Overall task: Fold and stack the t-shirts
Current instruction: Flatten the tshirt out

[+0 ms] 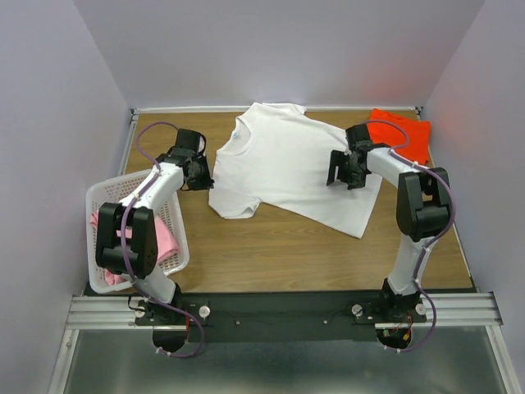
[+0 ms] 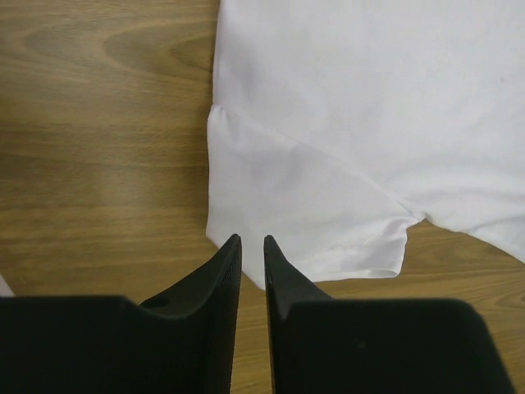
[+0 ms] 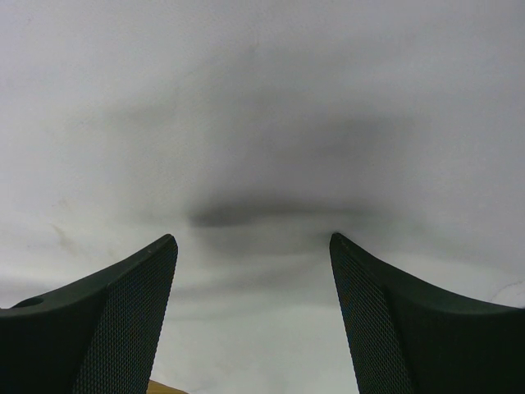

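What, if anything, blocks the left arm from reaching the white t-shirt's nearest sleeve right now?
Nothing visible, so probably yes, it can reach. The left arm's jaws sit right at the edge of the white t-shirt's sleeve, with bare table beside it and nothing lying on it. They stand almost closed, so would need opening first.

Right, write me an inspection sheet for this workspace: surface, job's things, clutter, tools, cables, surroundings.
Surface: wooden table, bare wood around the shirts.
Job's things: white t-shirt spread flat mid-table; orange-red t-shirt at the far right corner; pink t-shirt bunched in the basket.
Clutter: white lattice basket at the left edge.
Tools: left tool with only a narrow gap, nothing between, beside the white sleeve; right tool wide open over the white t-shirt, contact not clear.
Cables: purple cables run along both arms.
Surroundings: pale walls on three sides; metal rail at the near edge.
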You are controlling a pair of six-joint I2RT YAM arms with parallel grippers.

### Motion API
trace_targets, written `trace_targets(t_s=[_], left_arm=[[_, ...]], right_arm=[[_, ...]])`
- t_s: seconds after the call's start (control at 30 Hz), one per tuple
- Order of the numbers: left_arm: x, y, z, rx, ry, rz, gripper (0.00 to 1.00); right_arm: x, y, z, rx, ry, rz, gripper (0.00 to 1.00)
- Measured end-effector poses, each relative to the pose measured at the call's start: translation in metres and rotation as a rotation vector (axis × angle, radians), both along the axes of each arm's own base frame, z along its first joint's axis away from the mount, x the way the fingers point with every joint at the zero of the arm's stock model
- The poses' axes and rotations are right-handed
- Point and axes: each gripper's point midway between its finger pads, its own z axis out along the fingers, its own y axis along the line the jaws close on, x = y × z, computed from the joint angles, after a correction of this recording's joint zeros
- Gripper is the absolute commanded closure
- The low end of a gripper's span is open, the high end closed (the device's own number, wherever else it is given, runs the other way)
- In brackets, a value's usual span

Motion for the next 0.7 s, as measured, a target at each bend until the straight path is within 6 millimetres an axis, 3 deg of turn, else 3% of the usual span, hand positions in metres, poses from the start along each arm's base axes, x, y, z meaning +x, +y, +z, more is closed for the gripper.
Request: trace_targets(t_s=[0.3, 0.4, 0.43, 0.53, 0.7], left_arm=[[-0.012, 0.009, 0.001, 0.029, 0.038, 0.005, 0.69], [-0.011, 0.006, 0.002, 0.013, 0.035, -0.004, 0.56], [-0.01, 0.004, 0.001, 0.006, 0.033, -0.005, 0.47], [-0.008, -0.001, -0.006, -0.017, 0.041, -0.017, 0.36], [-0.02, -0.003, -0.025, -0.03, 0.095, -0.023, 0.3]], right_arm=[[0.002, -0.001, -0.001, -0.008, 0.009, -0.006, 0.18], [0.003, -0.001, -0.001, -0.009, 0.012, -0.006, 0.18], [0.002, -0.001, -0.001, -0.009, 0.012, -0.006, 0.18], [0.003, -0.001, -0.001, -0.009, 0.014, -0.006, 0.18], [0.003, -0.001, -0.001, -0.01, 0.017, -0.006, 0.18]])
